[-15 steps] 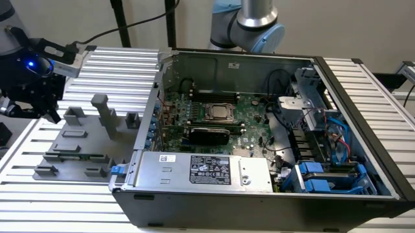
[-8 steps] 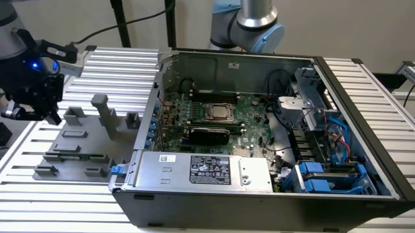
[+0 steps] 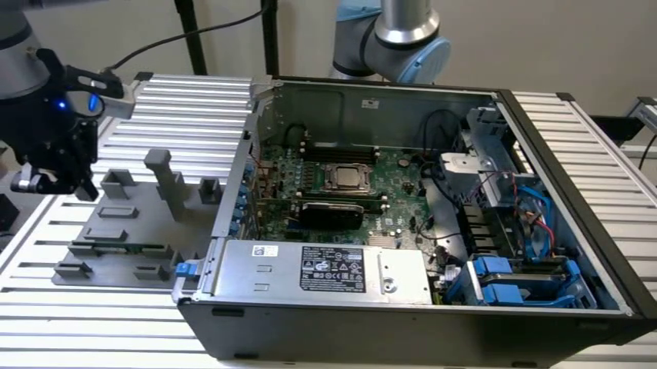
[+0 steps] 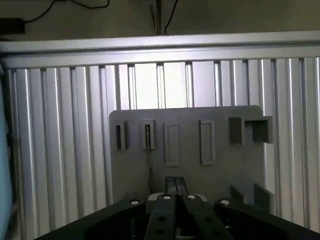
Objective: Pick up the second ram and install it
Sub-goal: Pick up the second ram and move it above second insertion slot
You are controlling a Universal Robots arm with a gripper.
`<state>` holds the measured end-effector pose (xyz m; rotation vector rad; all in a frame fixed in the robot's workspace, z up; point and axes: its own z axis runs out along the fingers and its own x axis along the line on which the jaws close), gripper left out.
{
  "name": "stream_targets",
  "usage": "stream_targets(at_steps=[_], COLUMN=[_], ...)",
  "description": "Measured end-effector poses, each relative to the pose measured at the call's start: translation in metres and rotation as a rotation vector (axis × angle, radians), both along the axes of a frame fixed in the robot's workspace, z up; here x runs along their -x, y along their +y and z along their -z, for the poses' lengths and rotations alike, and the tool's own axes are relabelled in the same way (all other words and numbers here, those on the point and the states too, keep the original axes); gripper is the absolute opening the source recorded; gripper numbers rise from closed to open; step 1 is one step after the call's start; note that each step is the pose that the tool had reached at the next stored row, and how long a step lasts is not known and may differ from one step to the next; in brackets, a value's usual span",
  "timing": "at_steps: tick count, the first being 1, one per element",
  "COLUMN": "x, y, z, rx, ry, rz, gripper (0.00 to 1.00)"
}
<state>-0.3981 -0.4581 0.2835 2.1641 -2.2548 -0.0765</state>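
At the exterior view's left, the tool [image 3: 74,187] hangs over the table [image 3: 61,315], fingers [image 4: 171,185] together and empty. The second ram [image 3: 121,248] sits in the grey holder tray [image 3: 138,223], nearer and slightly right of the tool, its long axis running left-right.

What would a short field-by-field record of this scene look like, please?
gripper: shut, nothing seen between its fingers, hovering over the grey holder plate
second ram: lying in the holder plate, untouched
computer case: open, at the exterior view's right of the plate
CPU socket: on the motherboard inside the case
table: slatted aluminium
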Motion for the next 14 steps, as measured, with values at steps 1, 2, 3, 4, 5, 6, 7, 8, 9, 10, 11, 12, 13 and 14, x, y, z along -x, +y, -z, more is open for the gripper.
stream_targets(at_steps=[1,2,3,4,5,6,7,8,9,10,11,12,13,14], x=[0.000,0.000,0.000,-0.001,-0.001,-0.002,-0.003,-0.004,-0.005,-0.006,-0.006,-0.007,-0.008,-0.009], y=[0.0000,-0.0001,-0.0004,-0.0010,-0.0018,-0.0025,-0.0031,-0.0035,-0.0039,-0.0043,-0.0046,-0.0050,-0.0054,-0.0058], z=[0.0010,0.0019,0.0028,0.0037,0.0047,0.0061,0.0075,0.0091,0.0109,0.0127,0.0145,0.0163,0.0181,0.0199], rx=[0.0000,0.0001,0.0001,0.0001,0.0002,0.0000,0.0001,0.0001,0.0001,0.0001,0.0001,0.0001,0.0002,0.0002], ry=[-0.0014,-0.0021,-0.0030,-0.0040,-0.0052,-0.0067,-0.0075,-0.0083,-0.0090,-0.0096,-0.0100,-0.0104,-0.0107,-0.0110], rz=[-0.014,-0.024,-0.030,-0.034,-0.035,-0.035,-0.035,-0.035,-0.035,-0.035,-0.035,-0.035,-0.035,-0.035], gripper=[0.11,0.11,0.11,0.11,0.11,0.11,0.11,0.11,0.11,0.11,0.11,0.11,0.11,0.11])
